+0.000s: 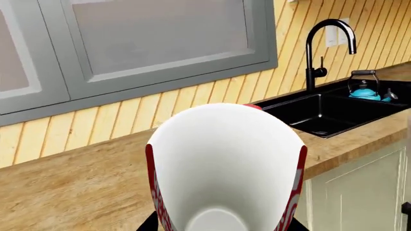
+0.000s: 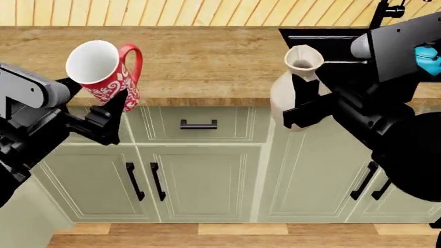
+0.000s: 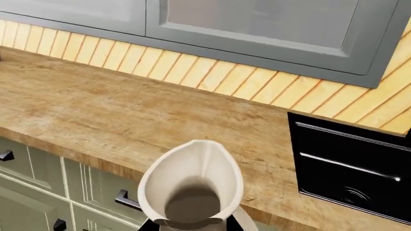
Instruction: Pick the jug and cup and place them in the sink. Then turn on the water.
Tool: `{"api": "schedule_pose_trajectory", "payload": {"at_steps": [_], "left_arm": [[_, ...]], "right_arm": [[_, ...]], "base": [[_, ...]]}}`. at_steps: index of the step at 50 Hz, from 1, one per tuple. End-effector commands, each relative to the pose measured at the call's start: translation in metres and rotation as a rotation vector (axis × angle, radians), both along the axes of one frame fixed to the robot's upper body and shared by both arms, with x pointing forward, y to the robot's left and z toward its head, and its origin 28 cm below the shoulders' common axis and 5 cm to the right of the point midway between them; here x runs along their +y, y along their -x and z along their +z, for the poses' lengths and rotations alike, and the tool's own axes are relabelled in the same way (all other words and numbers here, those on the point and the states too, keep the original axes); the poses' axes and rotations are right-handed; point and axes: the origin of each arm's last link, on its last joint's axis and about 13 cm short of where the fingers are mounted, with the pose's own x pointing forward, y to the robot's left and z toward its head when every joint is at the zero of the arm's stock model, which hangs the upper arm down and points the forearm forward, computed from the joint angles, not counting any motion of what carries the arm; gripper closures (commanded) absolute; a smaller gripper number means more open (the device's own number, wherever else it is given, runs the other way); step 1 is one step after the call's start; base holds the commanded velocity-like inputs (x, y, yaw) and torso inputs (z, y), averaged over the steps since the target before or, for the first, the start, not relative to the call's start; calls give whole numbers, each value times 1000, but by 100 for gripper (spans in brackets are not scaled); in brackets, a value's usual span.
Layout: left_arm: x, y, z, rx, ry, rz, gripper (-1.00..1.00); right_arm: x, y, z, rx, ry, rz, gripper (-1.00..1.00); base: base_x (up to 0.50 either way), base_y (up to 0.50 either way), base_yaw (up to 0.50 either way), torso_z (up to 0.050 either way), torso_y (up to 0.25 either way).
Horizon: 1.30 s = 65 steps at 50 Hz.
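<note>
Left gripper [image 2: 110, 111] is clamped on the lower body of the red mug with white floral pattern and loop handle [image 2: 103, 70], held aloft and tilted before the wooden worktop [image 2: 206, 62], while the right gripper [image 2: 303, 111] is closed around the belly of the cream matte ceramic jug with flared lip [image 2: 298, 77], raised at the worktop's front edge near the black sink [image 3: 350, 163]. Both look rigid, breakable and fairly smooth, so firm holds on the bodies seem wise.

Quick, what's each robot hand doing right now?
Left gripper: closed, holding the cup.
Right gripper: closed, holding the jug.
</note>
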Motion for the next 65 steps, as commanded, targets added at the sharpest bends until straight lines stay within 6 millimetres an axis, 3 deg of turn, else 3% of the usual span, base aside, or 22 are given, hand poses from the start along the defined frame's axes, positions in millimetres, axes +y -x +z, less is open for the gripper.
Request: {"api": "schedule_pose_trajectory", "payload": {"at_steps": [1, 13, 27, 33, 48, 65], "left_arm": [[8, 34, 6, -9, -23, -89, 100], [8, 51, 2, -17, -16, -102, 100], [13, 64, 7, -64, 34, -76, 100], [11, 66, 15, -98, 37, -82, 100], [10, 64, 14, -102, 37, -84, 100], [8, 64, 13, -93, 40, -91, 100]], "right_arm": [[-14, 34, 1, -92, 9, -69, 100], [-15, 46, -6, -117, -25, -68, 100], [-17, 56, 7, -149, 8, -101, 100], [-17, 57, 12, -149, 13, -107, 100], [-14, 61, 24, -174, 19, -83, 100], [-14, 64, 20, -165, 13, -76, 100]], "base": [[0, 0, 0, 0, 0], [0, 0, 0, 0, 2], [0, 0, 0, 1, 1], [0, 0, 0, 2, 2], [0, 0, 0, 1, 1], [-462, -1, 0, 1, 2]]}}
